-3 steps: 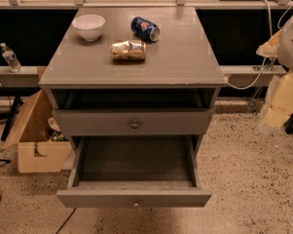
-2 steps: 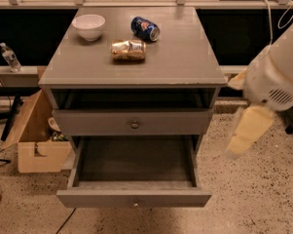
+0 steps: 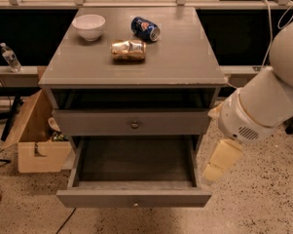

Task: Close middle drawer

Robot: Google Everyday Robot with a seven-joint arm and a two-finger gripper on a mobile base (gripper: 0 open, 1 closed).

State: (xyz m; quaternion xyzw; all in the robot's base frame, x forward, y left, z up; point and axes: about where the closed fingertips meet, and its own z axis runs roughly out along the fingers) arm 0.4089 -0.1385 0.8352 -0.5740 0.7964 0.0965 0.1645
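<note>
The grey painted counter [image 3: 185, 57] is flat and matt. My arm [image 3: 263, 106] comes in from the right, a smooth, rounded white shell. The middle drawer [image 3: 134, 197] stands pulled well out at the bottom, a wide, shallow wooden tray with a plain flat front. The cream gripper [image 3: 220, 161] hangs just beside its right front corner, apart from it. It is fully open, and I see nothing held.

I'd bring it round in front and push the face straight in, centred, so the drawer doesn't twist on its runners.

Up top sit a glossy white bowl [image 3: 89, 26], a dented gold can [image 3: 129, 50] and a blue can [image 3: 145, 29] on its side. The drawer's small round metal knob [image 3: 135, 204] marks my centre.
</note>
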